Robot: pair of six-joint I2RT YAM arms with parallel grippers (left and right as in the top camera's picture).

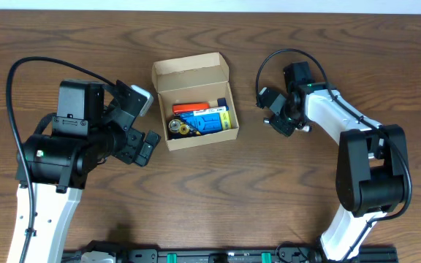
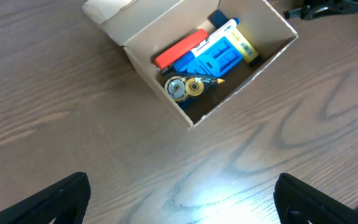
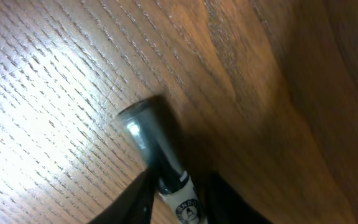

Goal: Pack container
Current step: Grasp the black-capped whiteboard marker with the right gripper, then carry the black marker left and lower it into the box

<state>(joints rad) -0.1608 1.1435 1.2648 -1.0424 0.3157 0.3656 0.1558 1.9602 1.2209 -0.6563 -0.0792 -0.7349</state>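
Observation:
The container (image 1: pixel 190 71) is a tan cardboard box with its flap lid open, at the table's middle. It also shows in the left wrist view (image 2: pixel 143 62). Inside lie a red marker (image 2: pixel 180 50), a blue item (image 2: pixel 215 57), a white marker, a yellow item with a dark blue cap and a correction tape dispenser with round reels. My left gripper (image 1: pixel 142 121) is open and empty, just left of the box, fingers wide apart (image 2: pixel 182 202). My right gripper (image 1: pixel 278 117) is right of the box, low over the table, closing (image 3: pixel 179 199) on a black-capped white marker (image 3: pixel 157 146).
Dark wood table (image 1: pixel 254 197) all round. A black rail (image 1: pixel 218 256) runs along the front edge. The right arm's cable (image 1: pixel 269 62) loops above the table beside the box.

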